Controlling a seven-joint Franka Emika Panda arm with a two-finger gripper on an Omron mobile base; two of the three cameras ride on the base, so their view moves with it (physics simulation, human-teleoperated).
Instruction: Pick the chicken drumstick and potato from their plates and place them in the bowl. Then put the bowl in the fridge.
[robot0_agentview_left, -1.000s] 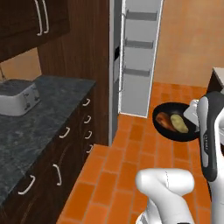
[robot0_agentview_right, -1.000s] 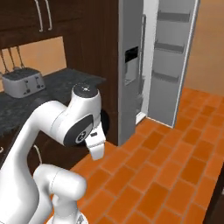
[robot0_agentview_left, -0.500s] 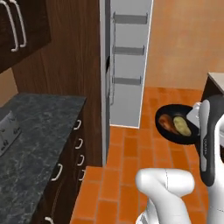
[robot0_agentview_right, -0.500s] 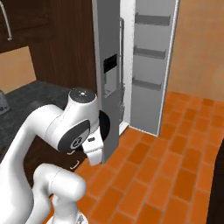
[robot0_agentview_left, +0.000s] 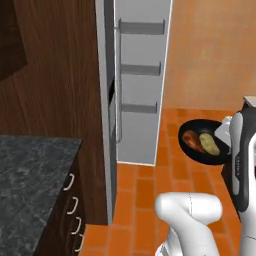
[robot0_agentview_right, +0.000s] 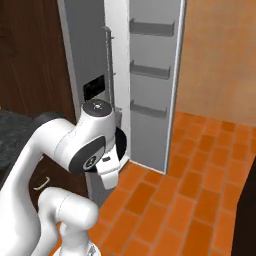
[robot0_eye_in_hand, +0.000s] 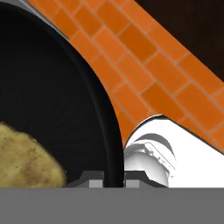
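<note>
Gripper (robot0_eye_in_hand: 108, 178) clamped nearly shut on the rim of the black bowl (robot0_eye_in_hand: 52, 109), one dark finger tip (robot0_eye_in_hand: 92, 178) inside the wall, the other outside, rim pinched between them. Bowl carried clear of the orange brick floor (robot0_eye_in_hand: 144, 83), hanging in the air at the arm's far end.

In the left base view, bowl (robot0_agentview_left: 202, 150) seen at the right, lower than the fridge door shelves and out in front of the fridge, above the floor (robot0_agentview_left: 145, 200). Chicken drumstick (robot0_agentview_left: 191, 140) and potato (robot0_agentview_left: 209, 143) lying side by side inside it, touching or nearly so, drumstick on the fridge side. From the hand view, potato (robot0_eye_in_hand: 24, 159) resting low against the bowl's inner wall, near the pinched rim.

Fridge (robot0_agentview_left: 107, 90) standing open, its grey side panel next to dark wood cabinetry (robot0_agentview_left: 55, 75), door (robot0_agentview_left: 142, 80) swung wide with three door shelves (robot0_agentview_left: 141, 27) showing on its inner face. Dark speckled counter (robot0_agentview_left: 30, 180) at lower left, drawers with pale handles (robot0_agentview_left: 74, 205) below.

In the right base view, bowl's edge (robot0_agentview_right: 122, 145) peeking out dark behind the white wrist joint, close to the open fridge door (robot0_agentview_right: 152, 75).
</note>
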